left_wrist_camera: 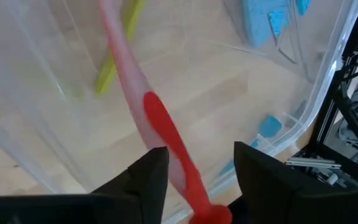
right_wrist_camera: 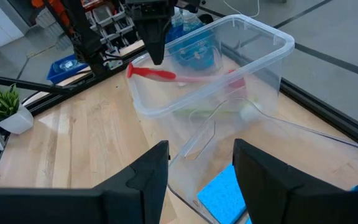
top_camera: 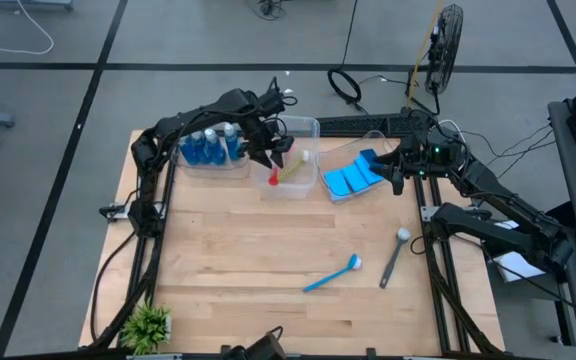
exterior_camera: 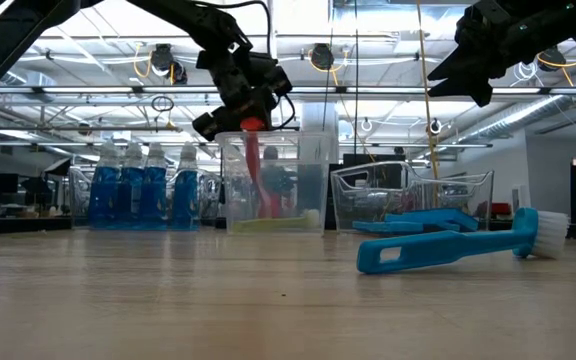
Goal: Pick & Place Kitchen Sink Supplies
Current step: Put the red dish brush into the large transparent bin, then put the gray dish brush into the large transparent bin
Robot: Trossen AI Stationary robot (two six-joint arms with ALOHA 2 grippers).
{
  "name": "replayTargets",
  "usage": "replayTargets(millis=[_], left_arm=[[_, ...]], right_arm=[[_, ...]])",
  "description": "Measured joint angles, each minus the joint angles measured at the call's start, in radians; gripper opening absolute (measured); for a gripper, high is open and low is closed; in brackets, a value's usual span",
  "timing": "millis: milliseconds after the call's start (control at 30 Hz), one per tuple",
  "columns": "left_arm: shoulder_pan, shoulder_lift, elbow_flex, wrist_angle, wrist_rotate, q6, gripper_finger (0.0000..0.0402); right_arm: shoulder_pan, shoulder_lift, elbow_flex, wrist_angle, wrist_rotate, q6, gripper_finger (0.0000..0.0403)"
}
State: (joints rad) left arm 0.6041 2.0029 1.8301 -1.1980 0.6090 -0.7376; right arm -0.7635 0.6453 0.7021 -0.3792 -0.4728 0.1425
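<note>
Blue brush (exterior_camera: pixel 448 250), red brush (exterior_camera: pixel 258 170) in tub (exterior_camera: pixel 313 150)

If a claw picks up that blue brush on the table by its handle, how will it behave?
The blue brush looks like rigid plastic, so it probably stays stiff. Its thin handle suggests it is light. The round white head may make it pivot or tip head-down if it is gripped at the far end.
</note>
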Motion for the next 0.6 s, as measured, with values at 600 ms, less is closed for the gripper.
replayTargets(millis=[600], left_arm=[[-0.063, -0.256, 0.000, 0.006, -0.090, -0.016, 0.0166]], right_arm=[[0.000, 0.000, 0.000, 0.005, -0.006, -0.014, 0.0169]])
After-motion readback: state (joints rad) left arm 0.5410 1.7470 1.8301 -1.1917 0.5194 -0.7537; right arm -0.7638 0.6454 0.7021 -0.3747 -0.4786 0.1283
